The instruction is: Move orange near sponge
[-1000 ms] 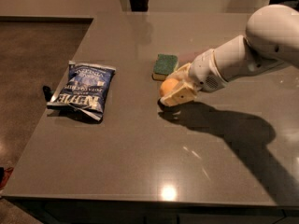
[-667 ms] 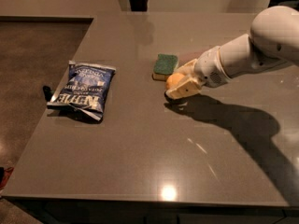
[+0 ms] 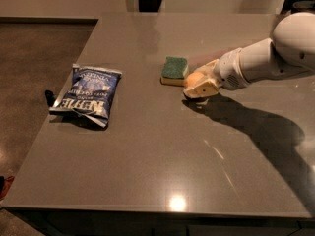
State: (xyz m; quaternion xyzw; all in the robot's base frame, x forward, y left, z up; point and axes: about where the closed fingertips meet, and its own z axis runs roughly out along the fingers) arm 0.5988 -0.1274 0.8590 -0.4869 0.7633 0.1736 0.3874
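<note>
The sponge (image 3: 174, 70), dark green on top with a pale yellow base, lies on the grey table (image 3: 147, 146) near its middle. My gripper (image 3: 199, 84) reaches in from the right on a white arm (image 3: 266, 58) and sits just right of the sponge, low over the table. The orange (image 3: 193, 77) shows between the cream-coloured fingers (image 3: 203, 88), mostly hidden by them, and is right beside the sponge's right end. The gripper is opening around the orange.
A blue chip bag (image 3: 88, 95) lies at the table's left side, near the left edge. A small black object (image 3: 49, 97) sits just left of the bag. The arm's shadow (image 3: 266, 132) falls across the right part of the table.
The gripper with the orange has moved right and slightly back, staying close to the sponge's right end. The sponge and bag have not moved.
</note>
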